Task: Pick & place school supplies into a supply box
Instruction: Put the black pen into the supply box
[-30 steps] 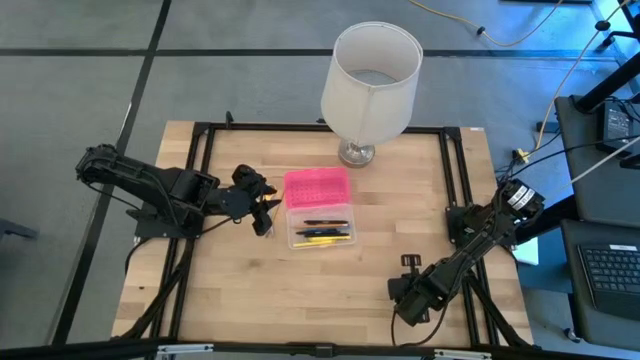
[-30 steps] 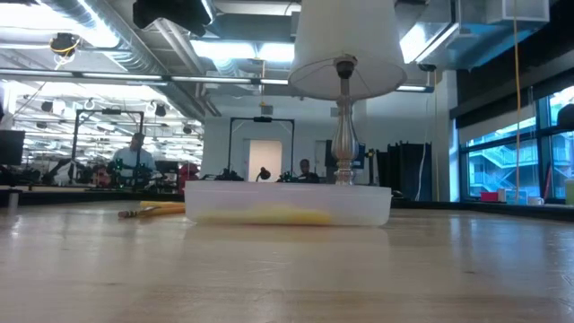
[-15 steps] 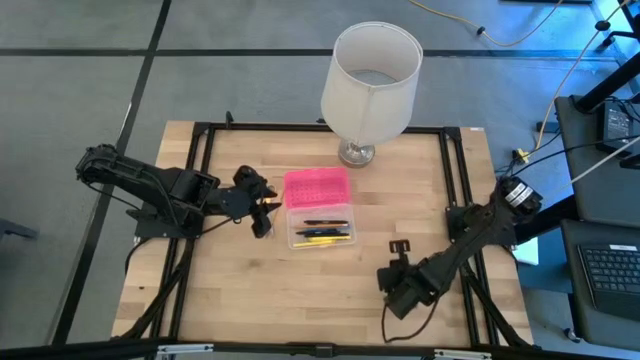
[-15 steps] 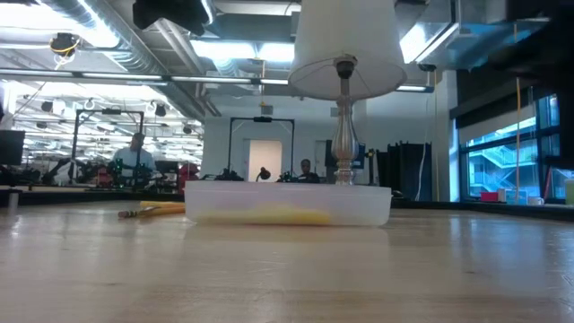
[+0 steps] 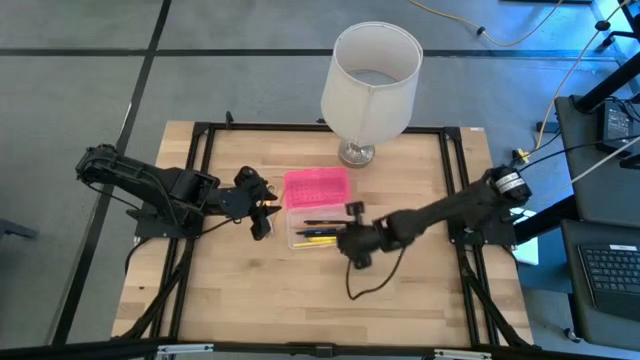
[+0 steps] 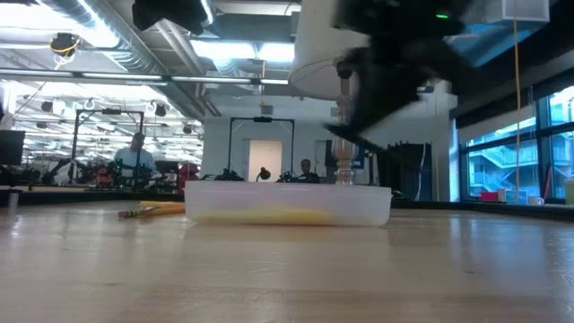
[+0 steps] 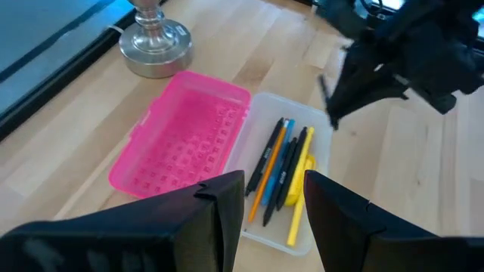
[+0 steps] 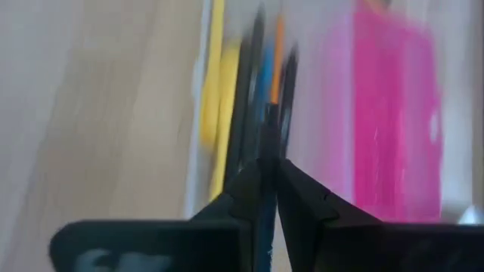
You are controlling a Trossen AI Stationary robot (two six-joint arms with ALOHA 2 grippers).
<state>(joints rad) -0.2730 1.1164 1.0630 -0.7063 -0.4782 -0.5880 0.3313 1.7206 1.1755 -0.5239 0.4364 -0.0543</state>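
Note:
The supply box (image 5: pixel 294 237) lies open mid-table, its pink lid (image 5: pixel 316 187) flat on the far side of the clear tray (image 7: pixel 250 148). Several pens and pencils (image 7: pixel 283 177) lie in the tray. My right gripper (image 5: pixel 350 243) hangs over the tray's right end, shut on a thin dark pen (image 7: pixel 327 94). My left gripper (image 7: pixel 274 202) waits open above the table just left of the box, with nothing between its fingers. Yellow pencils (image 6: pixel 148 213) lie on the table left of the box. My right gripper pinches the dark pen (image 8: pixel 267 128) between its two fingers, which slant down from the table's right side. The pen runs along the fingers and sticks out below them, lifted clear above the tray. Which part of the pen is held stays hidden by the fingers.
A tall lamp with a white shade (image 5: pixel 372 75) stands on its metal foot (image 5: pixel 356 152) at the table's far edge, just behind the pink lid. A black frame (image 5: pixel 200 150) runs around the tabletop. Bare wood lies on the near side of the box.
My right gripper has swept from the table's near right corner toward the box, rising a little and turning about its wrist, and now hangs over the tray's right end. The box and my left gripper have kept still.

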